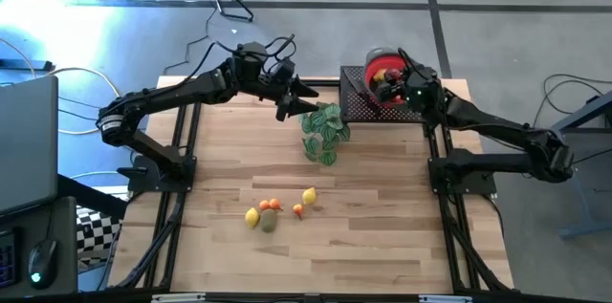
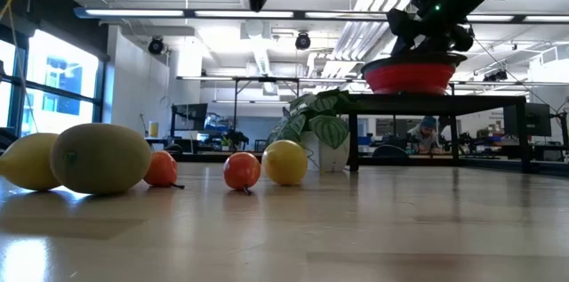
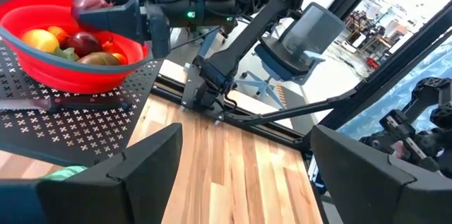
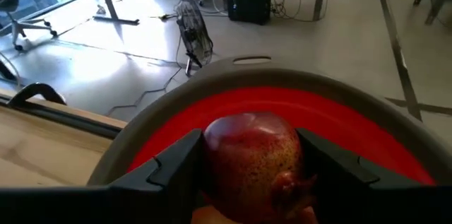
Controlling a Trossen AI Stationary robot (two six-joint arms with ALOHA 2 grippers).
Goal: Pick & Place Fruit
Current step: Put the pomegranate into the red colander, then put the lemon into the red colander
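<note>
The right gripper [image 4: 248,174] hangs over the round red bowl with grey rim [image 4: 367,121] — fingers clamped on a speckled dark-red toy fruit [image 4: 253,155]. Beside the bowl, the left gripper [image 3: 233,174] hovers, fingers spread wide and empty.

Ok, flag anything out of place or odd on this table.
Nothing looks spilled or damaged. The leafy plant sprig stands mid-table, the loose fruit sits in one tidy cluster, and the red bowl rests level on its black stand while the right gripper holds a dark red fruit over it.
</note>
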